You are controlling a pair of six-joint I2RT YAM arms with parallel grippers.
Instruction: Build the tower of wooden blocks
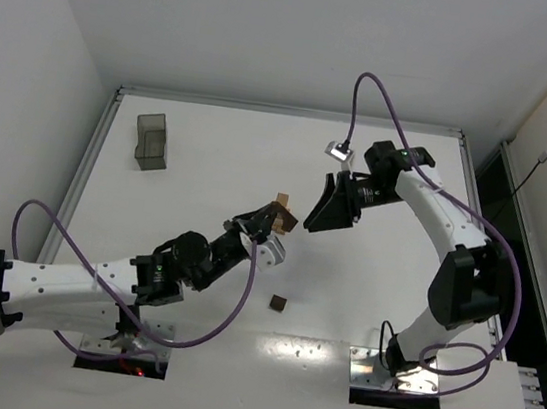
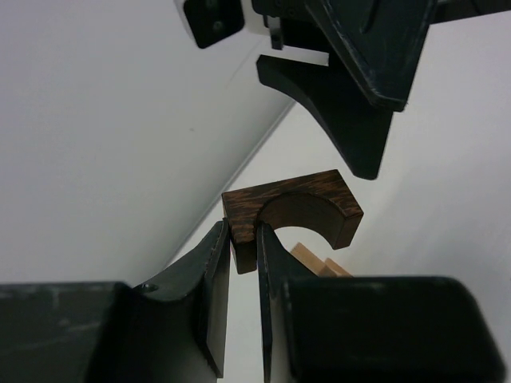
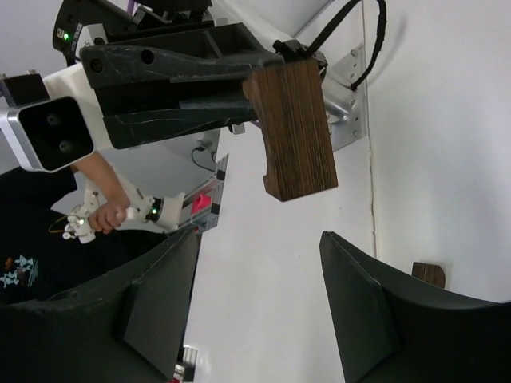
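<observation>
1. Small dark brown block [image 1: 279, 303]: lies alone on the white table [image 1: 212, 136], lower centre of the top view and nearest my bases. It is well apart from every other piece.

2. My left claw [image 2: 239, 233]: centre of the top view, reaching up and to the right. The jaws are drawn narrow and pinch one leg of the dark brown arch block [image 2: 319, 187]. The block's curved hollow faces my wrist camera, and the block is held off the table.

3. Light tan blocks [image 2: 313, 257]: the standing part of the tower, centre of the top view. From my left wrist they show just under and behind the arch. I cannot tell whether the arch touches them.

4. My right claw [image 3: 259, 239]: just right of the tower in the top view, pointed left toward it. The jaws stand wide with nothing between them, and the arch hangs ahead of their tips.

5. Translucent grey bin [image 1: 151, 140]: upright at the upper left of the top view, far from the blocks.
</observation>
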